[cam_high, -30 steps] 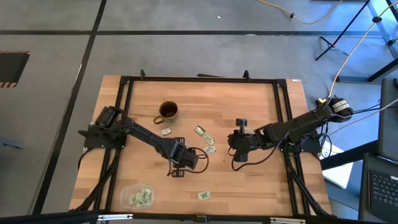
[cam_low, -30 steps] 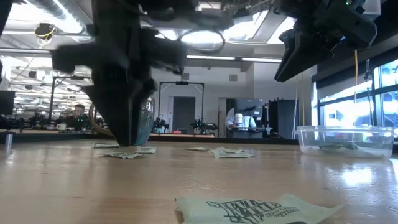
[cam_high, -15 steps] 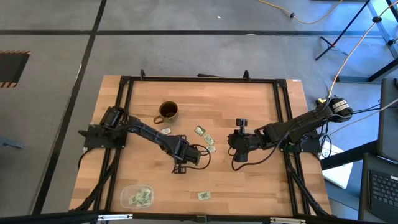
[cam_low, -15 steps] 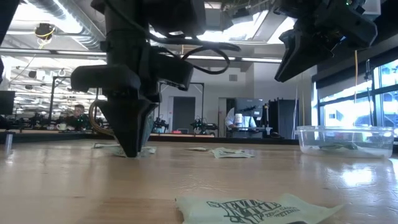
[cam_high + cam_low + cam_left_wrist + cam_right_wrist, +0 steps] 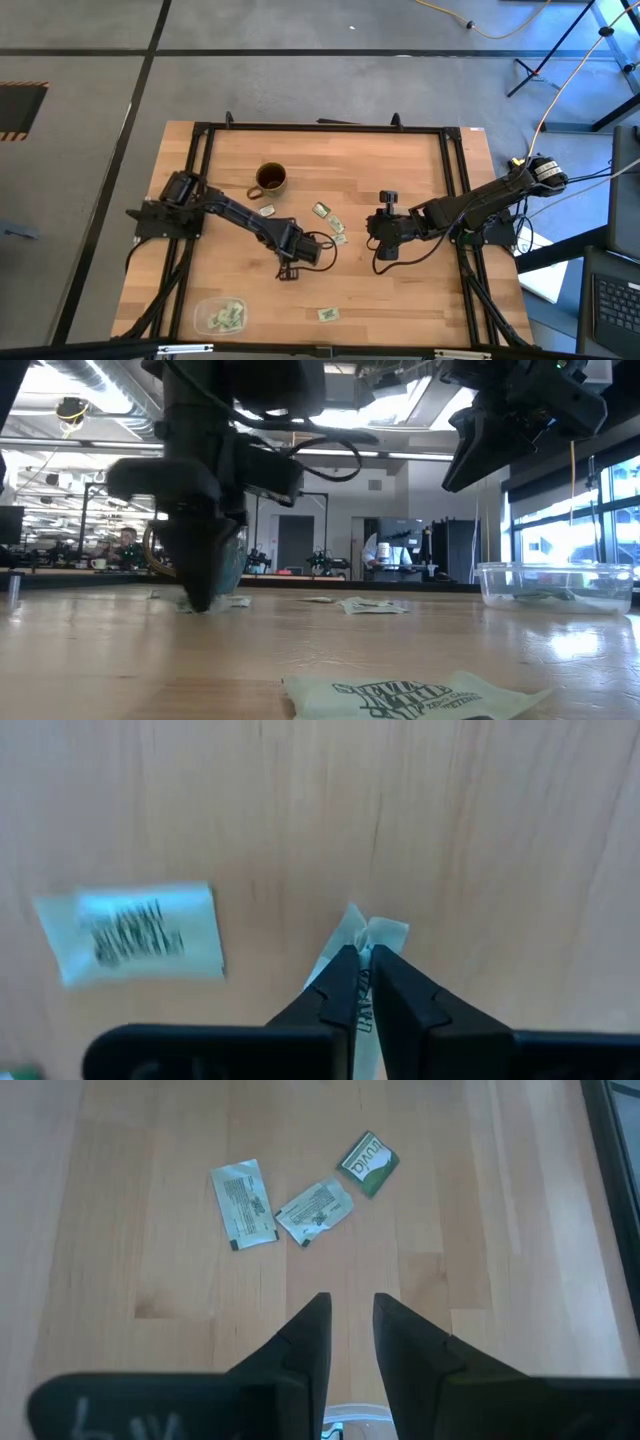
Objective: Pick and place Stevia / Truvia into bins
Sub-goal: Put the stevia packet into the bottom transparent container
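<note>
Green and white Stevia / Truvia sachets lie flat on the wooden table: three [image 5: 335,226] at mid-table, one [image 5: 267,211] near the brown mug [image 5: 270,178], one [image 5: 328,314] by the near edge. A clear bin [image 5: 203,322] at the near left holds several sachets. My left gripper [image 5: 364,958] stands at the table top, shut on a crumpled sachet [image 5: 368,928]. Another sachet [image 5: 130,933] lies flat beside it. My right gripper [image 5: 350,1330] hovers open right of the middle three sachets [image 5: 312,1208], touching nothing. My left gripper pinches the sachet between its two fingertips, the paper buckled up into a ridge [image 5: 352,925] just beyond them. The fingers [image 5: 200,595] come from above, pointing down. The sachet's lower part is at the table top under the fingers.
The mug stands at the far left of the table. A black frame [image 5: 320,128] runs along the table's far and side edges. In the low view one sachet [image 5: 420,695] lies close in front and the bin [image 5: 555,585] stands at the right.
My left gripper has come down a little to the table top, shifted slightly toward the far edge, and shut on the sachet beneath it, which has buckled between the fingertips. My right arm has kept still.
</note>
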`<state>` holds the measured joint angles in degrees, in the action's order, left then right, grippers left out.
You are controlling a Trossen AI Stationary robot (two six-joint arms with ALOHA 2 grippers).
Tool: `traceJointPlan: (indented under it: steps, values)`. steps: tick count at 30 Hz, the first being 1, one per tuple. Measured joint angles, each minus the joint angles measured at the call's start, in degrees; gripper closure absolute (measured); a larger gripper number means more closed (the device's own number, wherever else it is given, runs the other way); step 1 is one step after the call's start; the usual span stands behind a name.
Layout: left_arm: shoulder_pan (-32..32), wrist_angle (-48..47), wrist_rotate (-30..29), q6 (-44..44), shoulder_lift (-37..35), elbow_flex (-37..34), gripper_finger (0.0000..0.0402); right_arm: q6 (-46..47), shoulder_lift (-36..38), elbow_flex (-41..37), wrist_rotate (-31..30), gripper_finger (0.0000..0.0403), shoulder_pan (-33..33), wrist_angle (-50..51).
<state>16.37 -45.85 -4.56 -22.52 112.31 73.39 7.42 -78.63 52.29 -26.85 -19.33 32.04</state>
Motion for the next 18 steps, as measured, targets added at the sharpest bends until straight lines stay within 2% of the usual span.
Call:
traceJointPlan:
  steps: [6,10,14,18]
  values:
    - [0.93,-1.63,1.03,-3.23,-3.85,-0.16,0.0384,0.0,0.0,0.0,0.0,0.0321,-0.01,0.0]
    - [2.62,-1.72,6.53,-5.29,-6.35,-0.14,0.0384,0.02,0.0,0.0,0.0,0.0321,-0.02,-0.01]
    - [5.24,-1.71,12.28,-12.68,-8.97,-0.07,0.0384,0.02,0.0,0.0,0.0,0.0321,-0.01,-0.03]
    - [10.27,-1.65,13.06,-22.35,-11.21,0.0,0.0384,0.15,0.0,0.0,0.0,0.0321,-0.02,-0.07]
